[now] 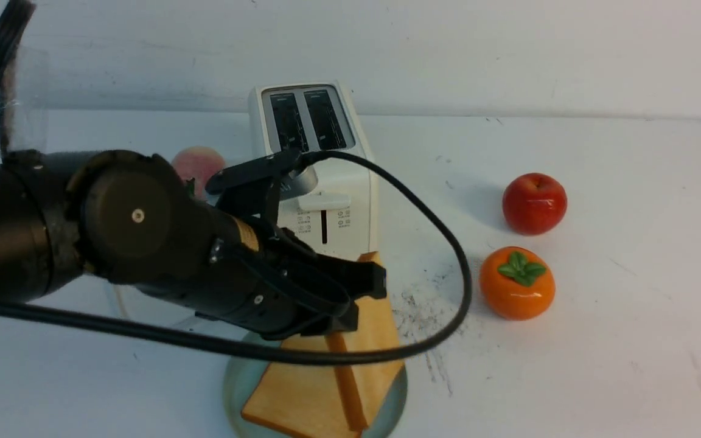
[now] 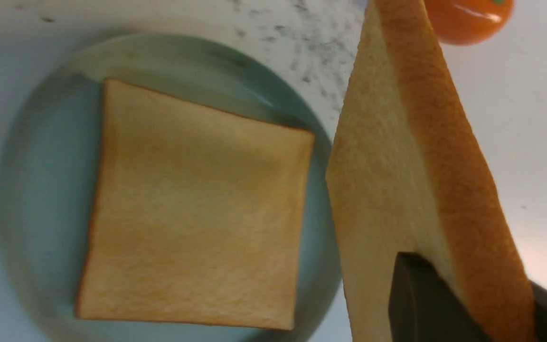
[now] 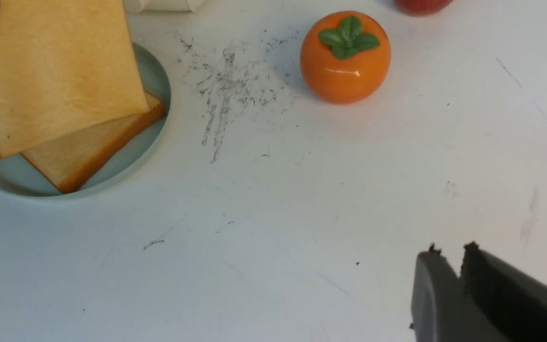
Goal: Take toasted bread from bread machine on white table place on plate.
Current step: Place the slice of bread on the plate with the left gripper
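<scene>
The left arm's jaws [image 1: 350,298] pinch one toast slice [image 1: 375,328], tilted above the plate [image 1: 235,389]; a second slice [image 2: 197,209] lies on the plate. The right arm's jaws [image 3: 454,275] stand slightly apart, holding nothing, over the white counter [image 3: 278,228].

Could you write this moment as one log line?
left gripper: holding toast | over: plate | on plate: other toast
</scene>
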